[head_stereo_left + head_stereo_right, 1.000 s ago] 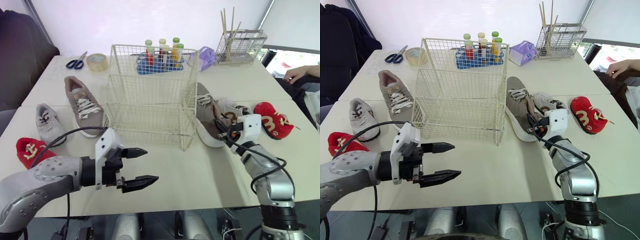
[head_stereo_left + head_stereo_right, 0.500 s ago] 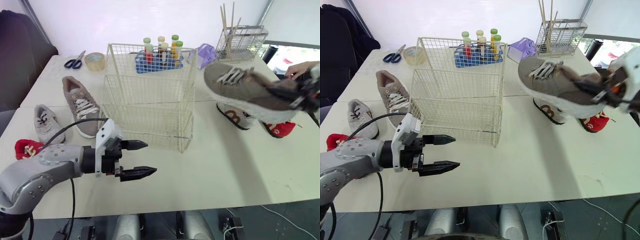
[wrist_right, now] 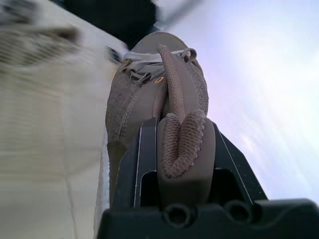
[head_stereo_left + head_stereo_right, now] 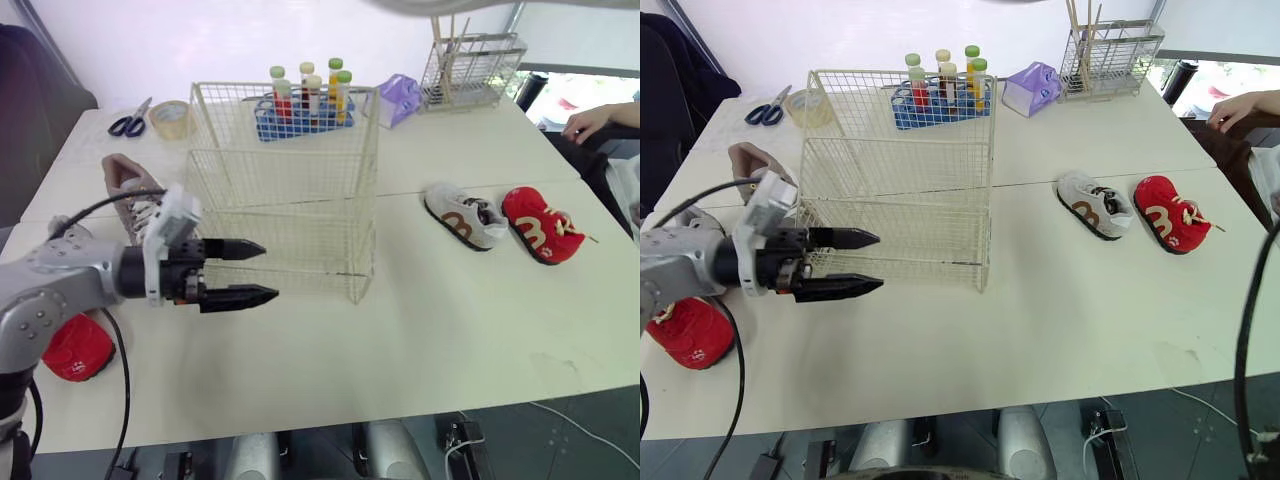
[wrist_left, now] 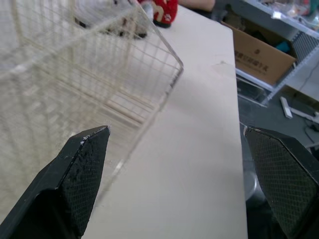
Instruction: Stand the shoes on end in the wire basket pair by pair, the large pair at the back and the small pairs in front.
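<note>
The empty wire basket (image 4: 285, 190) stands mid-table. My left gripper (image 4: 270, 270) is open just in front of the basket's front left corner, holding nothing; its wrist view shows the basket's corner (image 5: 99, 64) close by. My right gripper (image 3: 182, 149) is shut on the heel collar of a large taupe shoe (image 3: 164, 89), held up in the air. The other large taupe shoe (image 4: 125, 190) lies left of the basket, partly behind my left arm. A small red shoe (image 4: 75, 348) lies at the front left. On the right lie a small grey shoe (image 4: 462, 215) and a small red shoe (image 4: 537, 225).
Behind the basket are a blue rack of test tubes (image 4: 300, 100), scissors (image 4: 128, 120), a tape roll (image 4: 170, 118), a purple bag (image 4: 397, 98) and a wire holder with sticks (image 4: 470, 70). A person's hand (image 4: 590, 120) rests at the far right edge.
My right gripper took the large taupe shoe off the table and has raised it above the head views. My left gripper moved a little forward. The camera shifted too.
</note>
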Motion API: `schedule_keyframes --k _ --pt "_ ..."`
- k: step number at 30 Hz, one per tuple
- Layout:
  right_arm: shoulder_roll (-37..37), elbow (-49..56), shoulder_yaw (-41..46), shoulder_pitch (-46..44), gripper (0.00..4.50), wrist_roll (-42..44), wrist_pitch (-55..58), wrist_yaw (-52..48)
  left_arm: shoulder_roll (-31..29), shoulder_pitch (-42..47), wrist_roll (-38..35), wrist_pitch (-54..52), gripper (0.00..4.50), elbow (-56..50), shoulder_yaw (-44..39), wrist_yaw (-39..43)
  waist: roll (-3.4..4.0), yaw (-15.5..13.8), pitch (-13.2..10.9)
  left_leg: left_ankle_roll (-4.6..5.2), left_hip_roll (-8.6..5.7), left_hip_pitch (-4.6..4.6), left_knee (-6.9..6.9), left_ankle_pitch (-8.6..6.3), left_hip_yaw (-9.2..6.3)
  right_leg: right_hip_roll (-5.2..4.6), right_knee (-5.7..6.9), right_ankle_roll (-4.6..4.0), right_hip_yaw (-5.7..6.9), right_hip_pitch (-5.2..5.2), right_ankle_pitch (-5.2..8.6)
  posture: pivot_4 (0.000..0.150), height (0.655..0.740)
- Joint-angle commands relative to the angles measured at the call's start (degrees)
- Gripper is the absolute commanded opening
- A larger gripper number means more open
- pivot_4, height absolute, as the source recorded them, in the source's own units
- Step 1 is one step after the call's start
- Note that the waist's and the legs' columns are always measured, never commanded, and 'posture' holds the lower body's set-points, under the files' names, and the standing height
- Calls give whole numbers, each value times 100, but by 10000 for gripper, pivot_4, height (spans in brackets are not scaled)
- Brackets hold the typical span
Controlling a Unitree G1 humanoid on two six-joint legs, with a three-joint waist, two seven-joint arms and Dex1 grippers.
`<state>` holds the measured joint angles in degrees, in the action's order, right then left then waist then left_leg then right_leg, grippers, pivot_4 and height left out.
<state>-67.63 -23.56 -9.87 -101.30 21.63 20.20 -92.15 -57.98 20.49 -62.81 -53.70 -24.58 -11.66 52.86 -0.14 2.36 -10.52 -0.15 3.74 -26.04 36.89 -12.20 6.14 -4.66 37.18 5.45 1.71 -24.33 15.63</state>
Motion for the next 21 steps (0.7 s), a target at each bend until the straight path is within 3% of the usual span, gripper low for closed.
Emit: schedule_keyframes --k 1,3,8,13,17,21 --pt "-307 603 -649 402 4401 1160 -40 -35 -151 -179 -520 -278 45000 -164 -679 -94 -14 -18 -4 -1 0 -3 6 0 0 -5 -1 -1 0 1 0 1500 7400" --pt "-459 1020 -1201 645 4401 1641 -401 -35 -256 -415 -976 -511 45000 -318 -1151 -224 -16 -6 -8 1 -3 -21 22 -1 -3 -32 -3 -3 -1 -5 0 1500 7400" --pt "-447 910 -2347 338 4401 2219 -1320 -35 -574 -1466 -1820 -1169 45000 -536 -2824 -516 -10 13 -26 13 -14 -38 30 -7 0 -52 2 3 -3 -23 -3 1500 7400" --pt "-183 936 -2973 31 4401 3315 -1548 -35 -697 -2188 -2752 -1505 45000 -535 -4218 -1025 -21 -7 -33 6 -9 -35 24 -4 -13 -40 5 -1 10 -21 -1 1500 7400" --pt "-55 1030 -3289 -74 4401 3854 -1610 -35 -1182 -1915 -2892 -1435 45000 -144 -4133 -799 -23 -23 -34 0 -7 -33 29 -1 -14 -41 9 -13 10 -19 5 1500 7400" --pt "23 1169 -3513 -110 4401 4147 -1680 -35 -1864 -1132 -2153 -1015 45000 463 -3049 364 -29 -45 -31 -1 -19 -33 32 -1 2 -38 7 -15 17 -22 4 1500 7400"
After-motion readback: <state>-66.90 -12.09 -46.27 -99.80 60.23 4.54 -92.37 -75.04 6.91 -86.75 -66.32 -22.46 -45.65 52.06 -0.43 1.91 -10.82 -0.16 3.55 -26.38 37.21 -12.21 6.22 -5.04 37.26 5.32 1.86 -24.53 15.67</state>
